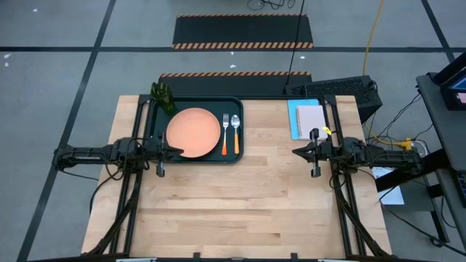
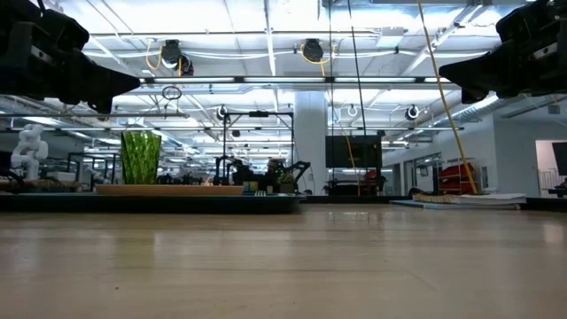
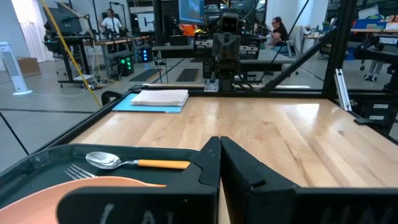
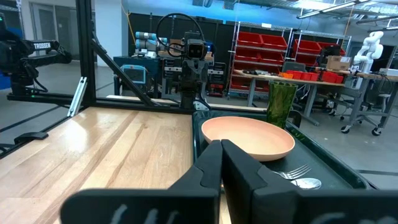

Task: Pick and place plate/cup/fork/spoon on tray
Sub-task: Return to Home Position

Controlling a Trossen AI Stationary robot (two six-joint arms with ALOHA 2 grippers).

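The dark tray lies at the table's far left. On it rest the salmon plate, the fork and the spoon side by side at its right end, and the green cup upright in its far left corner. The cup also shows in the low view. My left gripper is shut and empty, above the tray's near edge beside the plate. My right gripper is shut and empty, above the table right of the tray.
A light blue sheet with a pale notepad lies at the table's far right. Bare wood table spreads across the near half. Black arm frames stand along both side edges.
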